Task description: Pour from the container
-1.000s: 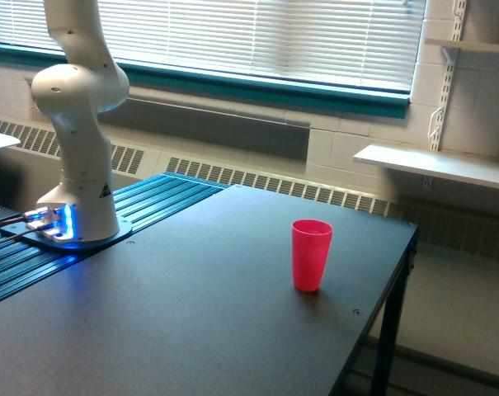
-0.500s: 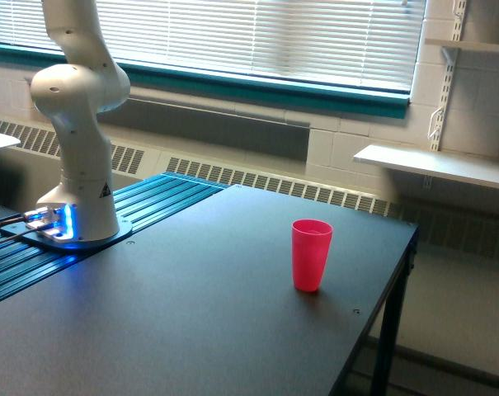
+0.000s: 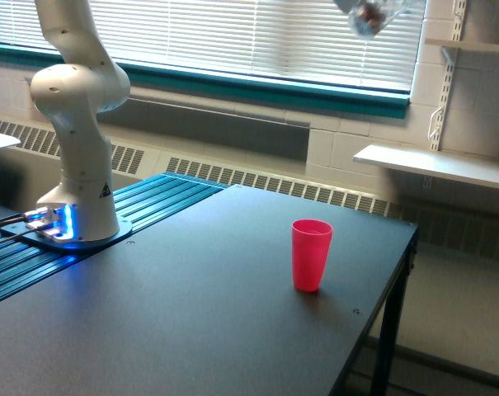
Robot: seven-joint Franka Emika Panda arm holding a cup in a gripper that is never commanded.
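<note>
The container, a small clear cup with something dark inside, pokes down into the exterior view at the top edge, blurred, high above the table and up and to the right of the pink cup. Its upper part is cut off by the frame. The gripper holding it lies above the frame and does not show. An opaque bright pink cup stands upright on the black table near the exterior view's right edge of the tabletop. Whether anything is inside the pink cup cannot be told.
The arm's white base and lower links rise at the exterior view's left, on a blue ribbed plate. The table's edge drops off just right of the pink cup. A white wall shelf and window blinds lie behind.
The clear container has come down into view at the top edge, where nothing showed before. The arm's upper link has leaned slightly left. The pink cup has not moved.
</note>
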